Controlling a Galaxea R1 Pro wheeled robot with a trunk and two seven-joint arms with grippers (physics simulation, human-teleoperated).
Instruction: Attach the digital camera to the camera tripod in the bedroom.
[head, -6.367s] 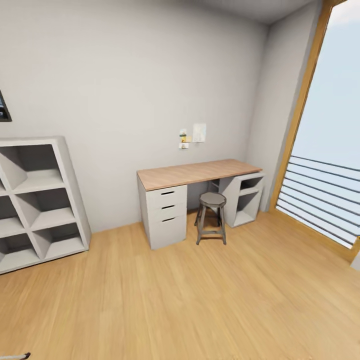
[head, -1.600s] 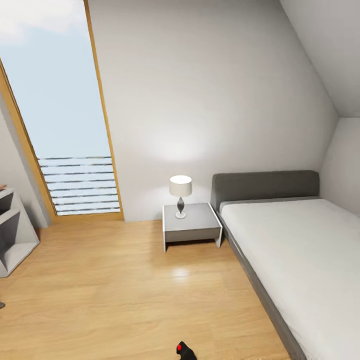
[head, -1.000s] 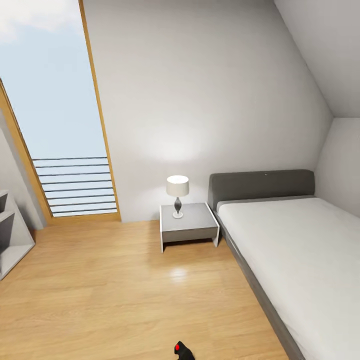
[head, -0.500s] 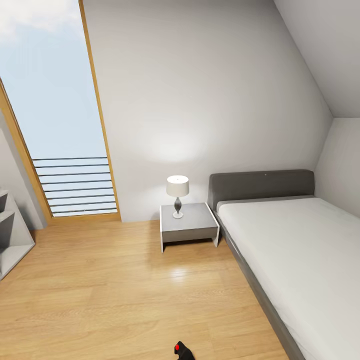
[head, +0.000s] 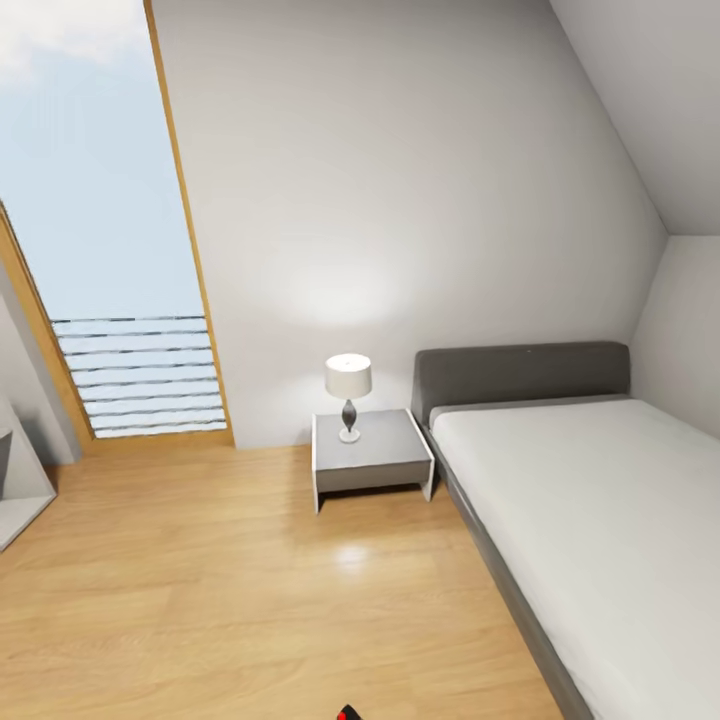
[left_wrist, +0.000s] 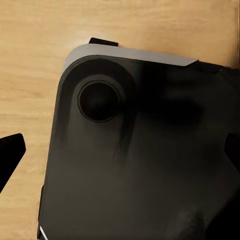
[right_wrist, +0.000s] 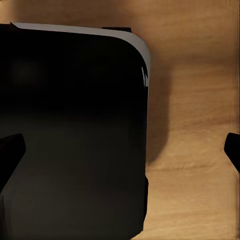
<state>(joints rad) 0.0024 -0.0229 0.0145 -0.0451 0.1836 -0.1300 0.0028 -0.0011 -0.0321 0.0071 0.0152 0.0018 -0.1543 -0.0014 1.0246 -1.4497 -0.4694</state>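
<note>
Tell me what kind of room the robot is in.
A bedroom, most likely under a sloped roof: a grey-framed bed with a white mattress stands along the right wall, a white nightstand beside it carries a small lamp, and a tall window meets the wood plank floor.

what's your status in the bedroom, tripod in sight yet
Both grippers open, holding nothing. Black thing with a red spot at head view's bottom edge, likely the digital camera. Ahead: bed, nightstand, lamp. Open floor in front.
</note>
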